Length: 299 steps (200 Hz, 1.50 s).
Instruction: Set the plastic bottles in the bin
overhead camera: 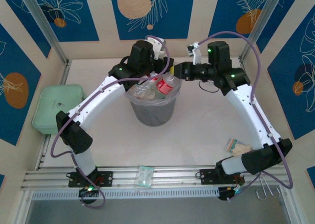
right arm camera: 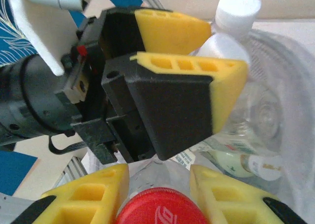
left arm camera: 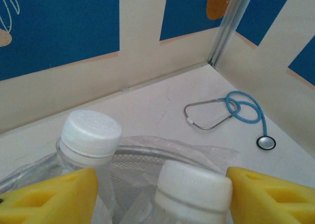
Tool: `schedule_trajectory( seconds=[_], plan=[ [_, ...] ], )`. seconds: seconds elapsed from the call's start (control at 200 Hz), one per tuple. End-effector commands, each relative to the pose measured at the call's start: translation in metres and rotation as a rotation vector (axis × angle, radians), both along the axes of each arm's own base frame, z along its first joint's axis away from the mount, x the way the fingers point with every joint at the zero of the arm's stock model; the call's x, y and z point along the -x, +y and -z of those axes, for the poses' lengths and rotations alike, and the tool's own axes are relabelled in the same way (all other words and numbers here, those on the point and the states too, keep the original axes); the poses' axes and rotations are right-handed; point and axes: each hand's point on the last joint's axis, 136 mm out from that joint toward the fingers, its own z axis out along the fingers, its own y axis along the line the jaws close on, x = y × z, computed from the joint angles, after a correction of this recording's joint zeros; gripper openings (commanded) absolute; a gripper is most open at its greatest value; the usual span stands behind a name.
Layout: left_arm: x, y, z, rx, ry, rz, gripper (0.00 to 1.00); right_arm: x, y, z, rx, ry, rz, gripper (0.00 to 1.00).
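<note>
Red-capped bottle point(right arm camera: 160, 209) and white-capped bottles point(left arm camera: 91, 130) poke up from the bin point(overhead camera: 152, 113).

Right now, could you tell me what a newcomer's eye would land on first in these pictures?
The bin at mid-table, heaped with plastic bottles, draws the eye. Above it the right hand grips a red-capped bottle, facing the left hand, open with a white cap between its fingers. A blue stethoscope lies near the far corner.

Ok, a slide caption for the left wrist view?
Left gripper, jaws apart, straddling a white-capped bottle over the bag-lined bin; stethoscope on the table beyond.
</note>
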Motion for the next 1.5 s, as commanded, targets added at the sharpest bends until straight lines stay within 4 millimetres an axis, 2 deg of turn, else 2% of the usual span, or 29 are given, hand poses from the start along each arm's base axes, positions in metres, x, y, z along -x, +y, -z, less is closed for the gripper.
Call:
schedule_trajectory(
  seconds=[0.0, 0.135, 0.325, 0.39, 0.435, 0.49, 0.645, 0.735, 0.87, 1.081, 1.161, 1.221, 1.321, 1.491],
  plan=[
    [-0.003, -0.002, -0.003, 0.024, 0.011, 0.005, 0.7, -0.006, -0.006, 0.083, 0.168, 0.193, 0.083, 0.0],
    [-0.003, -0.001, -0.001, 0.032, 0.019, 0.006, 0.74, -0.011, -0.006, 0.096, 0.13, 0.23, 0.128, 0.0],
    [-0.001, -0.001, -0.004, 0.048, 0.017, 0.011, 0.8, -0.002, 0.012, 0.104, 0.066, 0.296, 0.064, 0.04],
    [-0.001, 0.0, -0.005, 0.053, 0.017, 0.007, 0.81, 0.004, 0.018, 0.107, 0.07, 0.304, 0.041, 0.09],
    [0.0, 0.0, -0.004, 0.056, 0.02, 0.009, 0.82, 0.008, 0.019, 0.105, 0.074, 0.303, 0.027, 0.18],
    [0.001, 0.001, -0.005, 0.062, 0.02, 0.01, 0.83, 0.009, 0.012, 0.096, 0.076, 0.288, 0.037, 0.27],
    [0.002, 0.004, -0.011, 0.076, 0.011, 0.009, 0.86, 0.012, -0.017, 0.042, 0.005, 0.188, 0.086, 0.57],
    [0.003, 0.006, -0.019, 0.095, -0.001, 0.013, 0.88, 0.015, -0.03, 0.018, -0.023, 0.146, 0.103, 0.72],
    [0.007, 0.008, -0.033, 0.118, -0.025, 0.024, 0.92, 0.017, -0.044, -0.003, -0.041, 0.1, 0.129, 0.8],
    [0.016, 0.021, -0.06, 0.132, -0.082, 0.014, 0.96, 0.014, -0.055, -0.014, -0.033, 0.064, 0.173, 0.8],
    [0.021, 0.035, -0.071, 0.11, -0.112, -0.021, 0.95, 0.01, -0.058, -0.013, -0.022, 0.062, 0.191, 0.77],
    [0.027, 0.048, -0.073, 0.076, -0.119, -0.051, 0.91, 0.007, -0.059, -0.008, -0.006, 0.067, 0.201, 0.74],
    [0.036, 0.068, -0.05, 0.006, -0.076, -0.1, 0.76, 0.0, -0.061, -0.004, 0.015, 0.065, 0.217, 0.62],
    [0.049, 0.081, 0.003, -0.04, 0.037, -0.132, 0.56, -0.012, -0.052, 0.005, 0.046, 0.078, 0.216, 0.46]
  ],
)
